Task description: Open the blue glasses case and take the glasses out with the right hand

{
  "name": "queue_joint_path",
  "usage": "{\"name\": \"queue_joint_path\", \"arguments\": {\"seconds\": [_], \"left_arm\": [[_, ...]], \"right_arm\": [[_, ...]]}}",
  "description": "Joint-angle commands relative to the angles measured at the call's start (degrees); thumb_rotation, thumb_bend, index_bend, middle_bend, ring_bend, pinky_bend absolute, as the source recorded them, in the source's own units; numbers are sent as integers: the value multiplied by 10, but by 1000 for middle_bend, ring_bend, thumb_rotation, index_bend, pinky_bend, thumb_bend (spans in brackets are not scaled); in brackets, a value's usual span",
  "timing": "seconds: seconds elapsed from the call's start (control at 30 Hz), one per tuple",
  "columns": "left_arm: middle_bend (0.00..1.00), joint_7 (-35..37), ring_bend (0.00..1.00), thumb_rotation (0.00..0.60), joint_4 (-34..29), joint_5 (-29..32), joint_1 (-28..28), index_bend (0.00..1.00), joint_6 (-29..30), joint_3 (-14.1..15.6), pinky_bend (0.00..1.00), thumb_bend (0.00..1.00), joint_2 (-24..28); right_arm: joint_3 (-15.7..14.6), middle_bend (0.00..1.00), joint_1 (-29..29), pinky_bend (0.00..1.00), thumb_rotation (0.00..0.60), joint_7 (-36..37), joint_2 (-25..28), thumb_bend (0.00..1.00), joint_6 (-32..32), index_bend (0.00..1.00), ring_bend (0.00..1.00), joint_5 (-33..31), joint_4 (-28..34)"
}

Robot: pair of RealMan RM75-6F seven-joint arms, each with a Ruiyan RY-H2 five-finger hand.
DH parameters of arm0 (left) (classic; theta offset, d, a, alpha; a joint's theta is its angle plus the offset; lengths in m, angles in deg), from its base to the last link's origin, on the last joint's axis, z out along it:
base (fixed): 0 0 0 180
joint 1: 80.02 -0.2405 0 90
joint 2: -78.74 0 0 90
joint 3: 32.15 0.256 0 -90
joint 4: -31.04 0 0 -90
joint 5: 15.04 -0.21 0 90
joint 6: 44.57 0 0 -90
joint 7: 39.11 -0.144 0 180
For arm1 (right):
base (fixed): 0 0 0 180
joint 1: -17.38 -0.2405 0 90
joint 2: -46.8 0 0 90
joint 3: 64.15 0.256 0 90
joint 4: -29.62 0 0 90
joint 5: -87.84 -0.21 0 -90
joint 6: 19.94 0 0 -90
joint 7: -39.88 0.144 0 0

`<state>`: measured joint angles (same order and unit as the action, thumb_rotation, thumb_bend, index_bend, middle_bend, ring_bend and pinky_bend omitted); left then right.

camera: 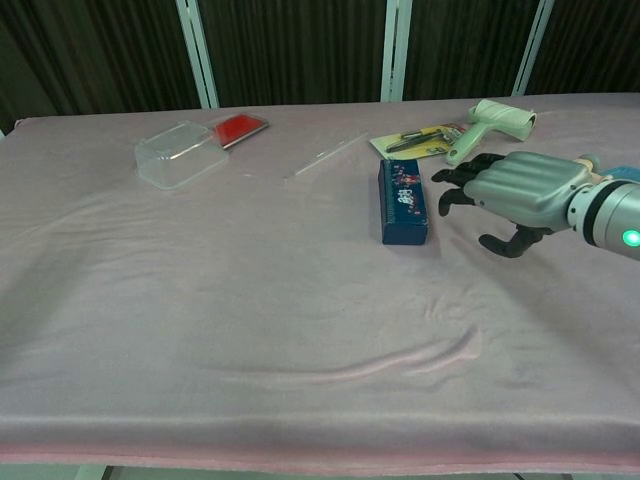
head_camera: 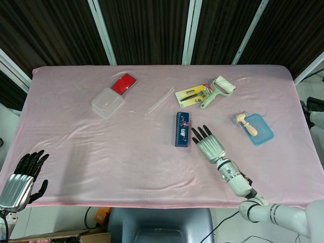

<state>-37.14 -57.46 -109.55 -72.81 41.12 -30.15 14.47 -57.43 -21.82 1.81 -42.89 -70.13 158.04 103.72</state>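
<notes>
While the blue glasses case (head_camera: 182,129) lies closed mid-bench, the right robot hand (head_camera: 209,145) is down at table level just right of it, fingers spread, holding nothing. The left robot hand (head_camera: 20,181) hangs open at the near left edge. A clear container (head_camera: 107,103) sits far left.

The left hand (head_camera: 19,179) is partly cut off by the head view's edge

The head view looks steeply down on the whole table (head_camera: 76,152), while the chest view faces low across the same table.
</notes>
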Motion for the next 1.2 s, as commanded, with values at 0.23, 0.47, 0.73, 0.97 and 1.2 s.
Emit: {"name": "queue_joint_path", "arguments": {"seconds": [0.23,0.47,0.73,0.97,1.2], "left_arm": [[0,3,0,600,1,-1,-1,0,2,0,34,453,1],[0,5,0,600,0,1,-1,0,0,0,34,452,3],[0,1,0,600,0,0,-1,0,-1,1,35,452,2],[0,-3,0,600,-1,-5,-3,0,2,5,35,452,2],[0,-13,0,600,-3,-4,-1,0,-6,6,34,452,0]], "right_arm": [[7,0,-24,0,600,-15,-30,613,10,355,0,-27,5],[29,0,-56,0,600,-44,-65,613,18,344,0,-69,10],[58,0,-103,0,600,-100,-112,613,13,330,0,-140,-2],[46,0,-81,0,600,-59,-54,559,-12,330,0,-132,61],[51,0,-43,0,600,73,-12,341,-57,366,0,-68,14]]}}
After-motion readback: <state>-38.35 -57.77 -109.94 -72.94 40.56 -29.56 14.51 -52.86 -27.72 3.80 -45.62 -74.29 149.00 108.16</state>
